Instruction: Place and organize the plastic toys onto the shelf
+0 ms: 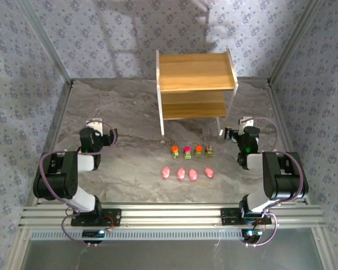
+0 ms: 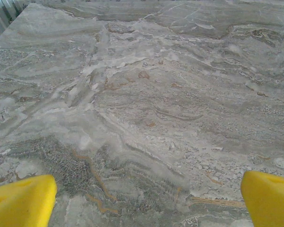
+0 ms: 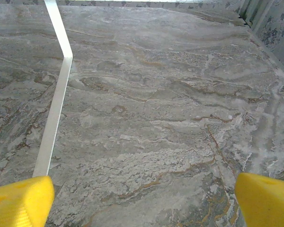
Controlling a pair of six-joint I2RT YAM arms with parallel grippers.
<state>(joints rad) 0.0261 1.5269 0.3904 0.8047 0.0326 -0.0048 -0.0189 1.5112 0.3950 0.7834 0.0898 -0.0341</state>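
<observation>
Several plastic toys lie in two rows on the marble table in front of the shelf (image 1: 194,70). The back row holds blocky car-like toys (image 1: 187,150) with green-yellow bases. The front row holds pink rounded blobs (image 1: 181,173). The shelf is a two-tier wooden unit with white sides, and both tiers are bare. My left gripper (image 1: 109,135) hovers left of the toys, well apart from them. In the left wrist view it (image 2: 149,198) is open over bare marble. My right gripper (image 1: 232,134) sits just right of the car row, beside the shelf's front right leg. It (image 3: 144,201) is open, nothing between its yellow fingertips (image 3: 21,201).
A white shelf leg (image 3: 54,109) runs down the left of the right wrist view. Patterned walls and a metal frame (image 1: 59,112) enclose the table. An aluminium rail (image 1: 174,216) at the near edge carries both arm bases.
</observation>
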